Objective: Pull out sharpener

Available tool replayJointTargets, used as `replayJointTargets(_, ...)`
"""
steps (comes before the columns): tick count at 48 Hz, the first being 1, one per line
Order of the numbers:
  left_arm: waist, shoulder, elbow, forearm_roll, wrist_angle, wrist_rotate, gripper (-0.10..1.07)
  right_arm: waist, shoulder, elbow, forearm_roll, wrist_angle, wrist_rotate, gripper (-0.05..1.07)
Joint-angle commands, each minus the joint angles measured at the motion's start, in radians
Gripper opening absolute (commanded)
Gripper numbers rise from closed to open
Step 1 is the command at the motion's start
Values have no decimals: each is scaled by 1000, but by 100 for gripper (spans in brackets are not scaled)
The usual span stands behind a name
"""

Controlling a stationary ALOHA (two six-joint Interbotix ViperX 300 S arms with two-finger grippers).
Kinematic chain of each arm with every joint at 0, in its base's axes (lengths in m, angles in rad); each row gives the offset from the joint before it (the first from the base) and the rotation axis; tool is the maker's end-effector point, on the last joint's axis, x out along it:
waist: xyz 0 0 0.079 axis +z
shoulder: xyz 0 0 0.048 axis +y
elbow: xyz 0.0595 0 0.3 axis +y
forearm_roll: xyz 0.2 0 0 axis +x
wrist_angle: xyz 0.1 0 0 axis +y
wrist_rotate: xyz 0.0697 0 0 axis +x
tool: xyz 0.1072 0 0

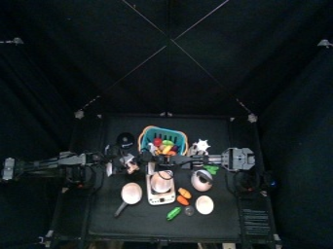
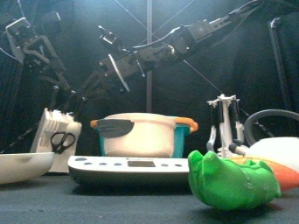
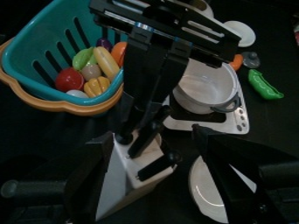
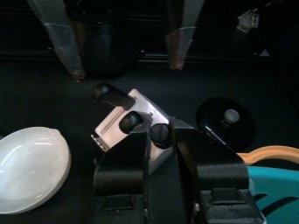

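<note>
The left gripper [image 3: 176, 153] hangs above a white knife block [image 3: 131, 179] with its jaws spread wide and nothing between them. The block holds several black-handled tools [image 3: 146, 96] that stand up out of its slots. Which of these handles belongs to the sharpener cannot be told from the left wrist view.

In the right wrist view, the right gripper [image 4: 173, 140] has its jaws partly closed around a black round-ended handle [image 4: 158, 132] that rises from the same white block [image 4: 131, 118]. Two more black handles [image 4: 105, 90] stand in the block just beside it. A white bowl [image 4: 33, 166] lies near the block.

In the front view, the block [image 2: 56, 131] stands at the table's left with scissors [image 2: 62, 140] in its face. A kitchen scale [image 2: 128, 168] carries an open pot [image 2: 142, 133] at the middle. A green toy vegetable [image 2: 233, 179] lies in front at the right.

In the top view, a teal basket [image 1: 162, 134] of toy fruit sits toward the back of the table [image 1: 221, 219], between the two arms.
</note>
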Motion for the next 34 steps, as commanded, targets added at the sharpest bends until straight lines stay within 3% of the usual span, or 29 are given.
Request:
replayJointTargets(1,9,25,-14,-61,-5,-2,101,-8,-14,-8,3,5,6,38)
replayJointTargets(8,44,54,-17,-149,-5,-2,101,-8,-11,-11,3,6,8,38)
replayJointTargets(22,215,71,-2,-219,43,0,91,-8,-6,-12,3,14,6,38)
replayJointTargets(34,232,72,29,-272,67,3,74,-5,-6,-12,3,17,6,38)
